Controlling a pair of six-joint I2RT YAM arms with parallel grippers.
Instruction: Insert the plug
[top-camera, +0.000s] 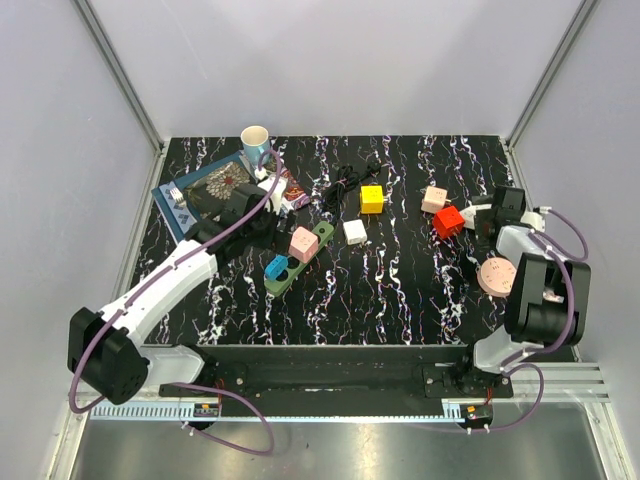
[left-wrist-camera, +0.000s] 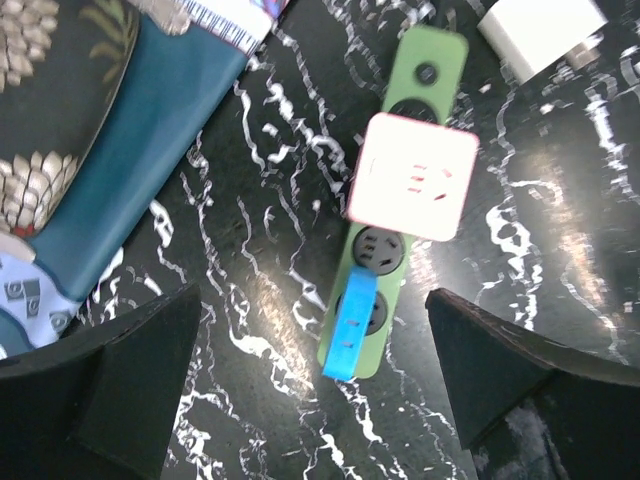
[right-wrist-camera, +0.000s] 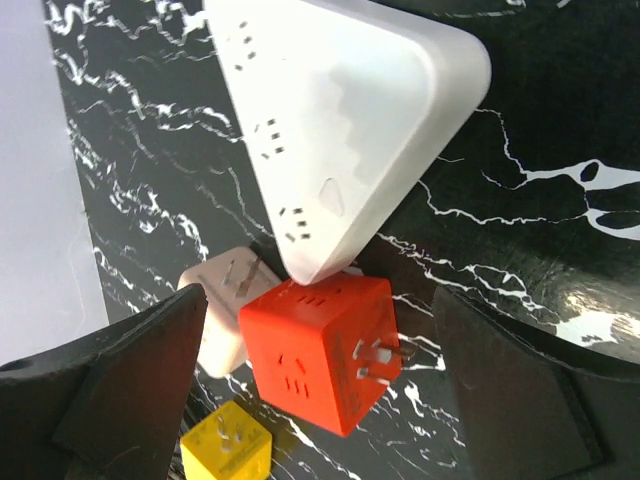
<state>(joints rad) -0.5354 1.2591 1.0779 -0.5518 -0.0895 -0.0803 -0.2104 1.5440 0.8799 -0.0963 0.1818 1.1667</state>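
A green power strip (top-camera: 309, 246) lies left of centre with a pink cube plug (top-camera: 303, 243) and a blue plug (top-camera: 277, 268) seated in it. In the left wrist view the strip (left-wrist-camera: 424, 68), the pink cube (left-wrist-camera: 412, 176) and the blue plug (left-wrist-camera: 350, 322) lie between and ahead of my open, empty left gripper (left-wrist-camera: 315, 400). My left gripper (top-camera: 266, 236) hovers just left of the strip. My right gripper (right-wrist-camera: 320, 400) is open beside a red cube plug (right-wrist-camera: 320, 350) with its prongs pointing sideways. In the top view the right gripper (top-camera: 479, 223) is beside the red cube (top-camera: 448, 221).
A white power strip (right-wrist-camera: 340, 120) lies against the red cube. A pale pink cube (top-camera: 433, 199), a yellow cube (top-camera: 371, 198) and a white cube (top-camera: 354, 231) sit mid-table. A black cable (top-camera: 350, 178), a blue book (top-camera: 175, 205), a cup (top-camera: 255, 140) and a pink disc (top-camera: 496, 276) are around.
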